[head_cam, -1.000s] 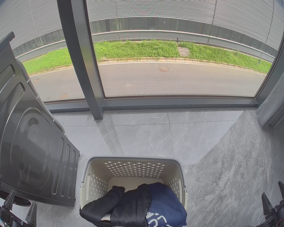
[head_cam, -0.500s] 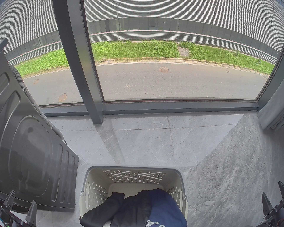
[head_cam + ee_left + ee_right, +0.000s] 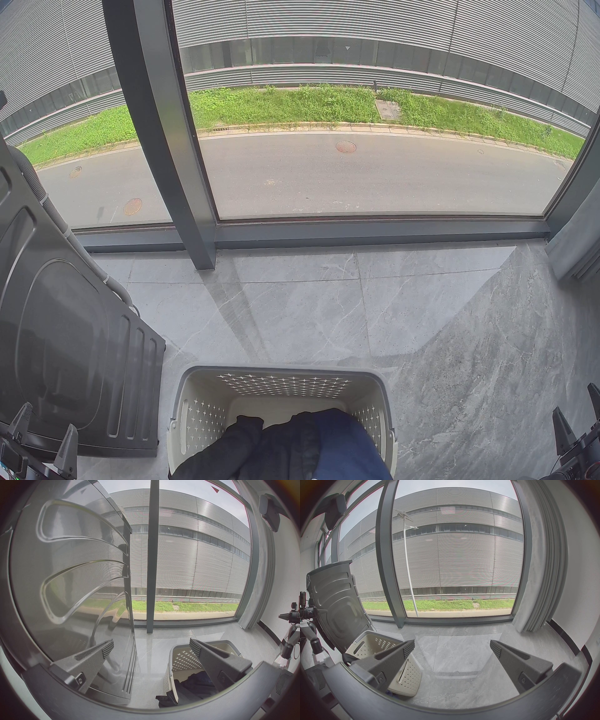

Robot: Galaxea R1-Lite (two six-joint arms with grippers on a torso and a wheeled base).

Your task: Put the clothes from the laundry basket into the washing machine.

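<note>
A cream laundry basket (image 3: 281, 375) stands on the floor right in front of me, holding black and navy clothes (image 3: 294, 447). The grey ribbed panel of the washing machine (image 3: 62, 350) leans just left of the basket. My left gripper (image 3: 47, 431) hangs open and empty in front of that panel, left of the basket. My right gripper (image 3: 575, 412) is open and empty over bare floor well to the right. In the left wrist view the open left gripper (image 3: 150, 645) frames the panel (image 3: 72, 573) and the basket (image 3: 184, 661). From the right wrist, the right gripper (image 3: 451, 645) faces the floor with the basket (image 3: 372, 645) off to one side.
A glass wall with a dark pillar (image 3: 169, 156) closes the far side. A grey curtain (image 3: 575, 244) hangs at the far right. Grey marble floor (image 3: 375, 300) lies free between basket and window and to the right.
The whole head picture has shifted: basket and washing machine panel sit lower and nearer the bottom edge, so the camera moved. Both grippers keep their places in the picture.
</note>
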